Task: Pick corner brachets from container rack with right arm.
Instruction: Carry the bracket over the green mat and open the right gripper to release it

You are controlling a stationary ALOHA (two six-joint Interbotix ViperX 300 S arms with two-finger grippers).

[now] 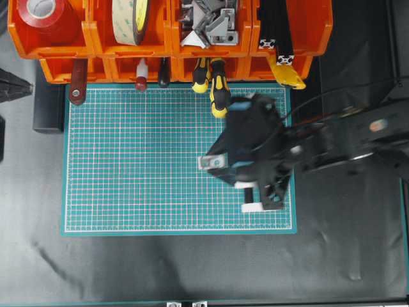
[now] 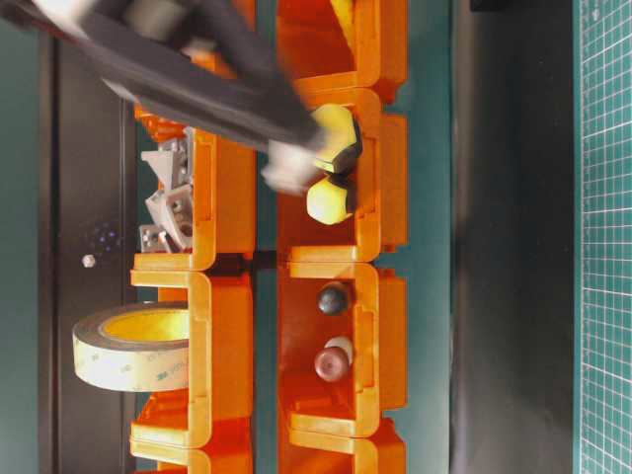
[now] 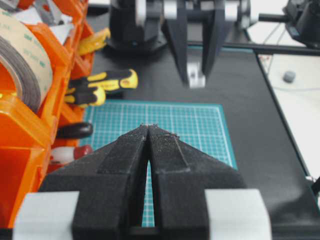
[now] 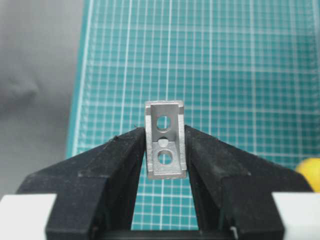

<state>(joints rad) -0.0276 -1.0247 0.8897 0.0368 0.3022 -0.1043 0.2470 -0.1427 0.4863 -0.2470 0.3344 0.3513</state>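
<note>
My right gripper (image 1: 216, 164) is shut on one silver corner bracket (image 1: 209, 162) and holds it over the middle-right of the green grid mat (image 1: 140, 166). In the right wrist view the bracket (image 4: 164, 140) stands upright between the black fingers (image 4: 125, 160), its two holes showing. More brackets (image 1: 208, 22) lie in an upper bin of the orange container rack (image 1: 96, 48); they also show in the table-level view (image 2: 168, 197). My left gripper (image 3: 149, 127) is shut and empty at the mat's left side, and it faces the right arm and the held bracket (image 3: 196, 77).
Yellow-and-black screwdrivers (image 1: 214, 86) stick out of the lower bins over the mat's top edge, close to the right arm. Red tape (image 1: 45, 16) and a beige tape roll (image 1: 131, 19) fill the upper bins. A red handle (image 1: 78, 80) and other tool handles (image 1: 142, 73) hang out too.
</note>
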